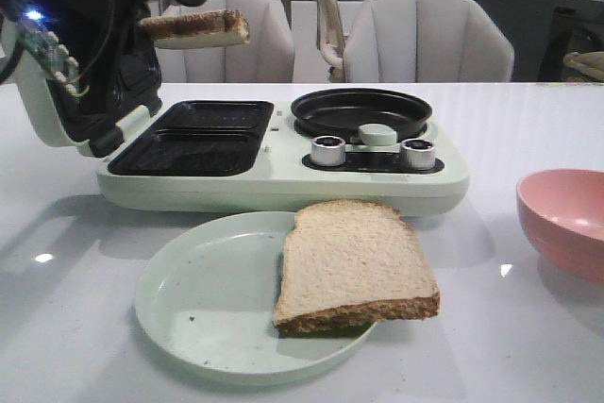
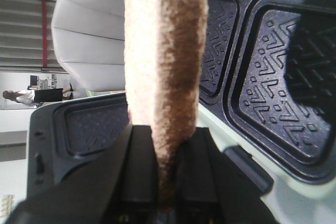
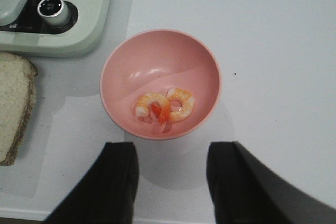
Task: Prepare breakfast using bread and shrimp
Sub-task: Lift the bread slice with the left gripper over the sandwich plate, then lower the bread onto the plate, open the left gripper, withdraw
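Two slices: one bread slice (image 1: 193, 26), light and soft, hangs edge-pinched in the closed left gripper (image 2: 167, 174) above the sandwich maker (image 1: 283, 153), the other (image 1: 354, 266) on the plate (image 1: 189, 313); slippery shrimp (image 3: 164, 106) sit in the bowl (image 3: 126, 66) under the spread, empty right gripper (image 3: 170, 182).

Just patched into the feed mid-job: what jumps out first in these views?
The left gripper is shut on a bread slice, held in the air over the open sandwich maker at the table's left. A second slice lies on the pale green plate in front, overhanging its right rim. The right gripper hangs open above the pink bowl, which holds the curled shrimp.
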Controlling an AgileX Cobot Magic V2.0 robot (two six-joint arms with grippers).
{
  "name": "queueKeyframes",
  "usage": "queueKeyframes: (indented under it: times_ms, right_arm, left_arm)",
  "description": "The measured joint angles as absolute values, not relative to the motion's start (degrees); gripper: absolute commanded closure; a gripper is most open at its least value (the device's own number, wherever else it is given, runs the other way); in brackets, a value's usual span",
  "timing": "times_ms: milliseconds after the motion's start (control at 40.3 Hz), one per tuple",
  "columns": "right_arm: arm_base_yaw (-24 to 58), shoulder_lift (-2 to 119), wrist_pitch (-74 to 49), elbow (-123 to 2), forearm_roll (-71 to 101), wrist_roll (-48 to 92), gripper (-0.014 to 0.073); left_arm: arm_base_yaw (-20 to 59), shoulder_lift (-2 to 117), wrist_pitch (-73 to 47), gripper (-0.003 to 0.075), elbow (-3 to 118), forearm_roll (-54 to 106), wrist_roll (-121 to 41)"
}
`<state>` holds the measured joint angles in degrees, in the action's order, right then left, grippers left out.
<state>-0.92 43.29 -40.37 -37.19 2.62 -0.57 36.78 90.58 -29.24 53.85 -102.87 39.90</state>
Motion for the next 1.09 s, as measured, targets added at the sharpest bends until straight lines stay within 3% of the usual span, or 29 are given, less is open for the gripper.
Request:
queueKeyframes:
  times_ms: [546,967,1091]
  right_arm:
    - [-0.9,43.3,-40.4,-37.2,2.6,-0.6,0.0162]
    - [-0.9,43.3,-40.4,-37.2,2.6,-0.6,0.0162]
    - [-0.9,43.3,-40.4,-37.2,2.6,-0.6,0.0162]
  left_arm:
    - [27.1,110.6,-22.1,0.0621,72.8,-103.3,38.6]
    - [26.0,120.8,-19.5,0.0619,82.2,-103.9,34.1]
    - [25.9,121.5,-19.8,0.0580,82.5,-104.0,34.0]
